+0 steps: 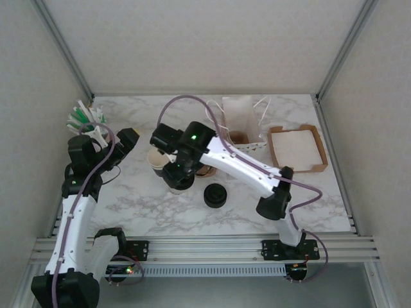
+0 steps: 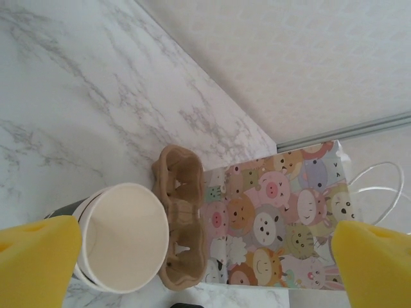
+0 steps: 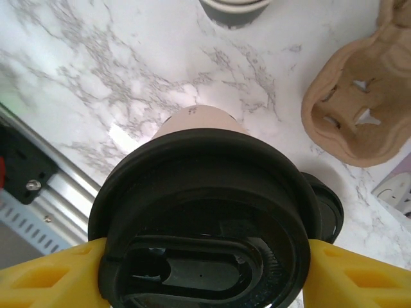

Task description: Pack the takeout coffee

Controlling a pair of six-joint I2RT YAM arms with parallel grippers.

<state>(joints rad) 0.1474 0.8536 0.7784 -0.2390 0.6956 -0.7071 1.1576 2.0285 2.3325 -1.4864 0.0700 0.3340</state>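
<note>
My worry sits right at the yellow fingers (image 3: 51, 279) of the right gripper (image 3: 205, 269). They bear on the rim of the lid rather than on the paper wall below it. I judge that a further lift could pop the lid off or let the cup swing and slip, and a harder squeeze could buckle the lid and spill the drink.

Those fingers stand part-way open, one on each side of the takeout coffee (image 3: 205, 192), a small cream paper cup under a round black plastic lid. Both look pressed against the lid's edge, a pinch across its full width. The cup is upright over the white marble-patterned table (image 3: 128, 77), near the middle of it. I cannot tell whether its base rests on the surface.

Just beyond the cup lies a loose round black plastic lid (image 3: 327, 208), close enough that a careless sideways move might clip it. Further out sit the brown moulded-pulp cup carrier (image 3: 353, 109) and a lidless cream-and-black paper cup (image 3: 234, 9), which a wide swing could knock over.

My left gripper (image 2: 205, 256) hangs with its fingers spread fully apart, holding nothing. It looks down on that lidless cup, which is just beside the carrier, and on the paper bag printed with cartoon animals (image 2: 276, 218) standing against the carrier's far side
</note>
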